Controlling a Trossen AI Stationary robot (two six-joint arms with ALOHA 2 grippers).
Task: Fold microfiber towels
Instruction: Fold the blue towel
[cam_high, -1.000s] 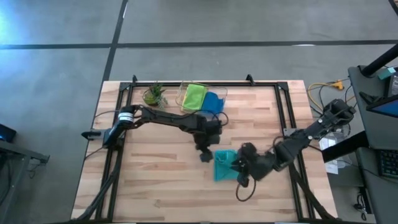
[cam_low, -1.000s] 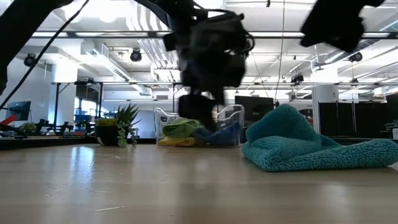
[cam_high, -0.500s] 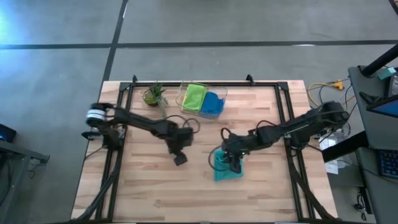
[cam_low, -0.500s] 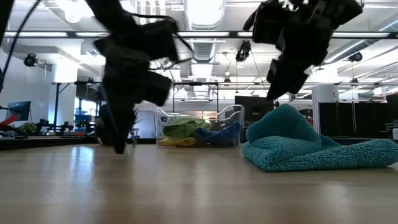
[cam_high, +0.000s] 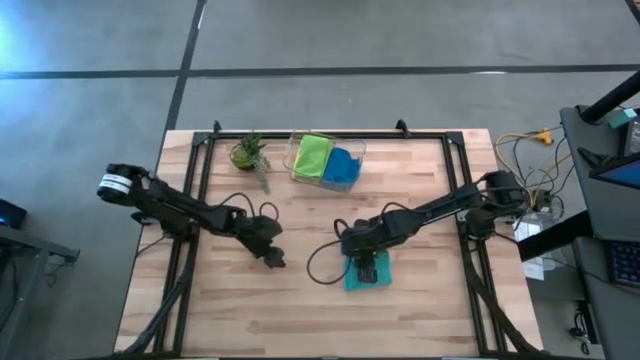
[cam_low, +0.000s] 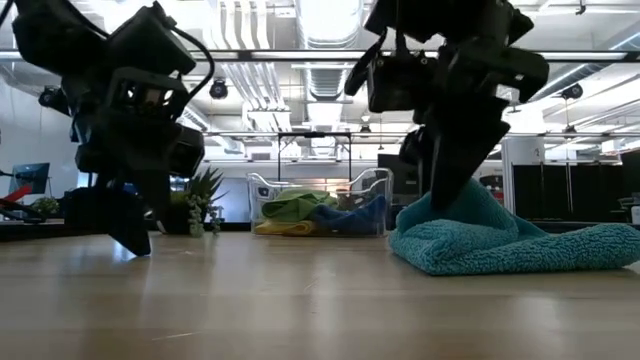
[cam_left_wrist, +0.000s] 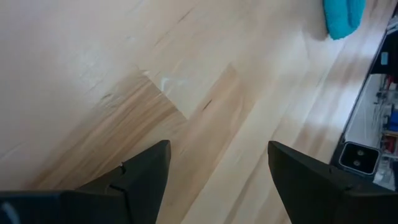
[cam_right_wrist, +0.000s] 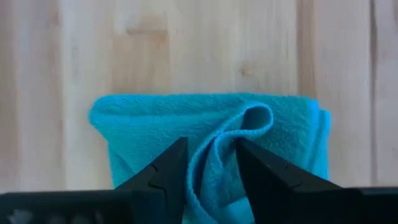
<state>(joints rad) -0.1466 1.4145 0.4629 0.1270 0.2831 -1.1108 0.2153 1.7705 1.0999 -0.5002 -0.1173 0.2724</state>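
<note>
Now my right claw (cam_right_wrist: 211, 165) pinches a raised fold of the teal towel (cam_high: 366, 273) on the desk (cam_high: 420, 310). My left claw (cam_high: 275, 260) hangs open, well apart. One teal towel here; lime green (cam_high: 312, 154) and blue (cam_high: 343, 165) ones in the bin (cam_high: 296, 146).

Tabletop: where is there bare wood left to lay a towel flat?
Free: the near strip in front of both arms, and the stretch between the left gripper and the teal towel. Crowded: the far edge with plant and bin, and around the right gripper.

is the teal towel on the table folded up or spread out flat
Folded, but not flat: the teal towel lies as a compact layered rectangle, with a raised ridge of cloth pinched between the right gripper's jaws. The low view shows it humped under that gripper.
</note>
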